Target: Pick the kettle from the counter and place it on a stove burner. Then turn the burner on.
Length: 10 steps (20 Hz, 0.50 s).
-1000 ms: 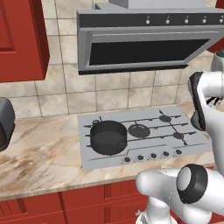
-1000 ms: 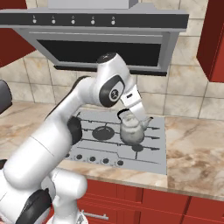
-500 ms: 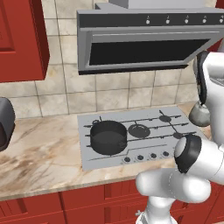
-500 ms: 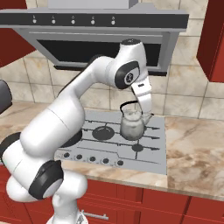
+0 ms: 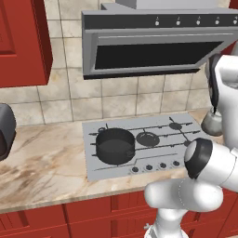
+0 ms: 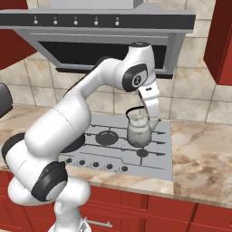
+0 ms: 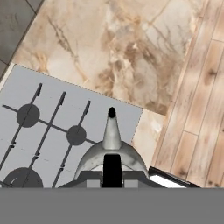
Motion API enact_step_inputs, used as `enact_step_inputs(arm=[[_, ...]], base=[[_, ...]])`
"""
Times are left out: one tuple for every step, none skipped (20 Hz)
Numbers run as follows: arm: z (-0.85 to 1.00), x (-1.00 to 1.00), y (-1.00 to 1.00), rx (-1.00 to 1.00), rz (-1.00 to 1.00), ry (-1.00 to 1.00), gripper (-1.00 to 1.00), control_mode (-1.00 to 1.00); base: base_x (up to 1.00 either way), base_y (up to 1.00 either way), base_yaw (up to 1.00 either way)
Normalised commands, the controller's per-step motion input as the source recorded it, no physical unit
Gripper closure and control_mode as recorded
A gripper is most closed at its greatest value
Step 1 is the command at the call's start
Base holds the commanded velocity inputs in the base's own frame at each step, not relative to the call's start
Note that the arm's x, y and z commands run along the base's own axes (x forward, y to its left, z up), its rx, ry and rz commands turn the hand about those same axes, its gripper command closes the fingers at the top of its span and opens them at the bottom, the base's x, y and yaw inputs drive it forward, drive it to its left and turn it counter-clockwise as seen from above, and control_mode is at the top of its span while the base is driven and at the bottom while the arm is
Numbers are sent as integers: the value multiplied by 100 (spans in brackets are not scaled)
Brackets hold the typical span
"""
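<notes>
1. A dark rounded appliance point(image 5: 4, 132) sits at the far left end of the bench point(image 5: 42, 167).
2. A black pot point(image 5: 115, 145) sits on the front left of the grey cooktop point(image 5: 153, 124), with a larger ringed burner point(image 5: 148, 138) just to its right.
3. The knobs point(image 5: 155, 166) run in a row along the cooktop's front edge.
4. The kettle point(image 6: 139, 131) hangs in the air over the right half of the cooktop, clear of the grate bars, spout pointing right.
5. The hand point(image 6: 144, 114) is clamped on the kettle's black arched handle from above.
6. A small dark burner point(image 6: 142, 152) lies just in front of and below the kettle.
7. To the right of the cooktop, the bench runs on.
</notes>
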Motion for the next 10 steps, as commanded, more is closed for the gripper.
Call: enact_step_inputs(arm=[[-48, 0, 0, 0, 0, 0, 100, -100], [-41, 0, 0, 2, 0, 0, 100, -100], [-31, 0, 0, 3, 0, 0, 100, -100], [-24, 0, 0, 3, 0, 0, 100, -100], [-23, 0, 0, 3, 0, 0, 100, -100], [-22, 0, 0, 2, 0, 0, 100, -100], [-23, 0, 0, 1, 0, 0, 100, -100], [-18, 1, 0, 1, 0, 0, 100, -100], [-12, 4, 0, 0, 0, 0, 100, -100], [-4, 10, 0, 0, 0, 0, 100, -100]], base=[[0, 0, 0], [0, 0, 0], [0, 0, 0], [0, 0, 0], [0, 0, 0], [0, 0, 0], [0, 0, 0], [0, 0, 0], [0, 0, 0], [0, 0, 0]])
